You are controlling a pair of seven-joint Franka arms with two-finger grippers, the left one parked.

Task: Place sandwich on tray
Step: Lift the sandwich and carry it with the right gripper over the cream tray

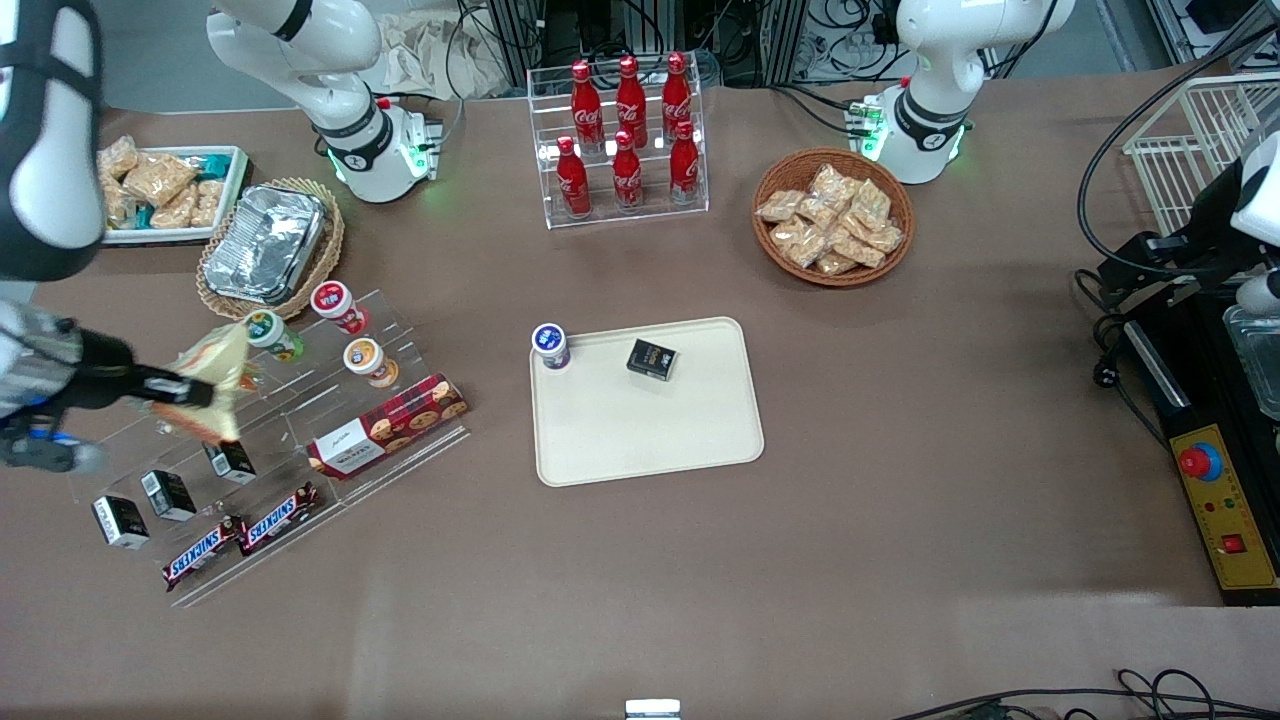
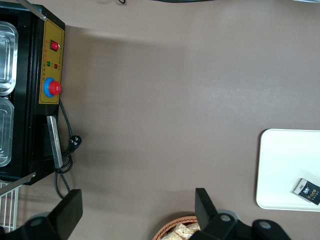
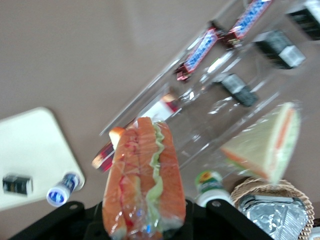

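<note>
We see gripper (image 1: 165, 390) clamped on sandwich (image 1: 215, 372), held aloft above clear stepped display rack (image 1: 300, 420), toward working arm's end of table. Tray (image 1: 650, 440) close beside rack, carrying small black box (image 1: 652, 359), blue-lidded cup (image 1: 550, 346).

**Robot lab dressed as a snack counter**

A robotics lab: 2 white arm bases (image 1: 375, 150) are bolted to a brown table (image 1: 900, 520), with loose cables and a control box with a red stop button (image 1: 1198, 461). The goods mimic a shop: 6 cola bottles (image 1: 628, 135) in a clear rack, Snickers bars (image 1: 240, 535), basketed snack packs (image 1: 833, 217).
</note>
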